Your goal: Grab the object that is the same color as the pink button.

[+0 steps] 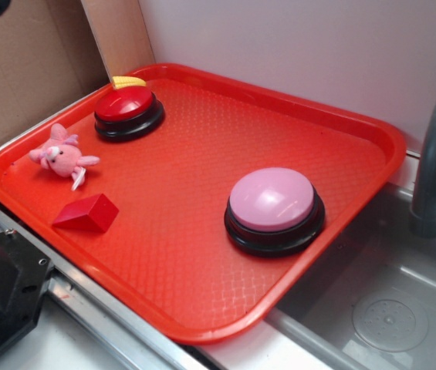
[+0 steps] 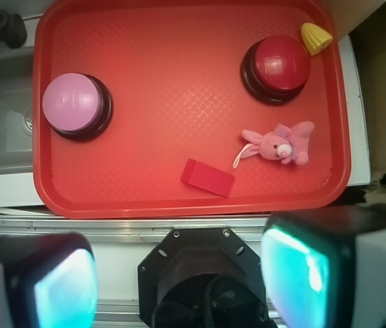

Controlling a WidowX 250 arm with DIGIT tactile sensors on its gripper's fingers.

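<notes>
Teal-lit pads of the hand [image 2: 179,273] fill the bottom corners of the wrist view, one finger [image 2: 59,283] low on the left of the picture and the other [image 2: 315,266] low on the right, standing wide apart with nothing between them but the black mount; the hand is spread and empty, and it hangs high above the near rim of the red tray [image 2: 179,208], well clear of everything on it. Ahead of the hand and off to the right of that view, past the red wedge block [image 2: 208,177] lying just inside the rim, is the pink plush animal [image 2: 278,145], the thing to be grabbed. It lies on its side on the tray floor, its long axis running roughly across the picture, head and ears toward the left, its white tag [image 2: 237,158] trailing toward the block; block and plush are near but apart. To my eye, the coming move is forward, rightward and down. Farther on sit the red-topped button [image 2: 277,65] beyond the plush, with a small yellow ridged piece [image 2: 315,37] at the far corner, and the pink button [image 2: 73,102] well apart on the left. No writing or brand can be read anywhere, not even on the tag.
</notes>
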